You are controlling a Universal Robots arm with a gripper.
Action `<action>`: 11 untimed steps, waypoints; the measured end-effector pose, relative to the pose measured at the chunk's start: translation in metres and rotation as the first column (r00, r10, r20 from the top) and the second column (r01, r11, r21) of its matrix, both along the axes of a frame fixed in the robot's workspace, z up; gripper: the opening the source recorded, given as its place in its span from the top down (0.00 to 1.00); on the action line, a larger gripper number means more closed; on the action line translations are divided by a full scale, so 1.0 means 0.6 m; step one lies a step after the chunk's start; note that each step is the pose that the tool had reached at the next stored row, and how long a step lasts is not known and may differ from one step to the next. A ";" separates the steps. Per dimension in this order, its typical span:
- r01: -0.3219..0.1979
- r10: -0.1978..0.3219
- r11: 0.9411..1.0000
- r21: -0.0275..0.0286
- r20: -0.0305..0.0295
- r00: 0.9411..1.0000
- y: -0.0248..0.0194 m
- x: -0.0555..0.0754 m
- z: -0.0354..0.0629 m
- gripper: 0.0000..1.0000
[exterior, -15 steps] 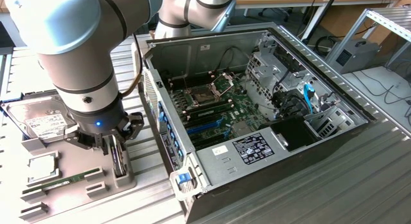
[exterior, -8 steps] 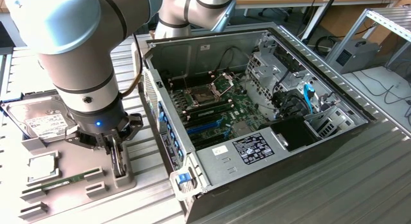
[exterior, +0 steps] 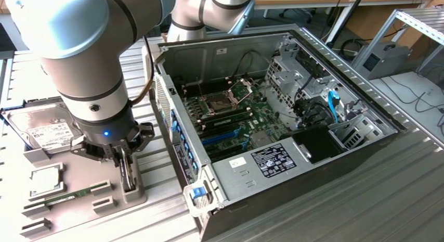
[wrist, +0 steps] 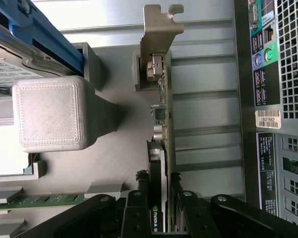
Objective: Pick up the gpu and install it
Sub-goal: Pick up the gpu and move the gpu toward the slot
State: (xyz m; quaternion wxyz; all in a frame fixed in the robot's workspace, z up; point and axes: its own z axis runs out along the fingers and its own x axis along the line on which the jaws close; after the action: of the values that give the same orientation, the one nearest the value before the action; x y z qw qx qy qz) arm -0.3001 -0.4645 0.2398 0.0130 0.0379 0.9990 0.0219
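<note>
Arm reaches down over the gray holder plate [exterior: 83,172], on the exterior view's left of the open PC case [exterior: 277,172]. Gripper [exterior: 123,164] is lowered onto the gpu [exterior: 129,183], which stands on edge in a slot at the plate's side nearest the case. Wrist view: gripper [wrist: 158,191] straddles the card, one black finger [wrist: 138,198] on the cooler side and the other against the green board's back. Jaws are drawn in partway, pressing both faces, so it has hold of the gpu. Card not lifted; its lower edge sits in the slot. From the wrist, the gpu [wrist: 166,124] runs edge-on away from the fingers, its silver bracket [wrist: 158,25] at the far end and its black cooler [wrist: 156,218], with a white-on-black logo, between the fingers. Hard drive [exterior: 45,130] lies at the plate's far end, well apart from the gripper. Memory stick [exterior: 73,194] stands on edge near the gpu slot. Case lies on its side, motherboard [exterior: 236,117] exposed, blue slots visible.
</note>
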 end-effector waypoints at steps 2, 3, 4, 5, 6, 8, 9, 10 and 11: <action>-0.009 0.009 1.000 0.000 0.000 1.000 0.0000 0.000 0.000 0.73; -0.023 0.023 1.000 0.000 0.000 1.000 0.0000 0.000 0.000 0.73; -0.032 0.032 0.999 0.000 0.000 0.999 0.0000 0.000 0.000 0.73; -0.042 0.042 0.999 0.000 0.000 0.999 0.0000 0.000 0.000 0.73; -0.052 0.052 0.999 0.000 0.000 0.999 0.0000 0.000 0.000 0.73; -0.071 0.071 0.997 0.000 0.000 0.997 0.0000 0.000 0.000 0.73; -0.072 0.072 0.997 0.000 0.000 0.997 0.0000 0.000 0.000 0.73; -0.072 0.072 0.997 0.000 0.000 0.997 0.0000 0.000 0.000 0.73; -0.072 0.072 0.997 0.000 0.000 0.997 0.0000 0.000 0.000 0.73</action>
State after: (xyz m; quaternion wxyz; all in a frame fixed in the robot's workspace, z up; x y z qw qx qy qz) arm -0.3001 -0.4645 0.2395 0.0122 0.0017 0.9997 0.0224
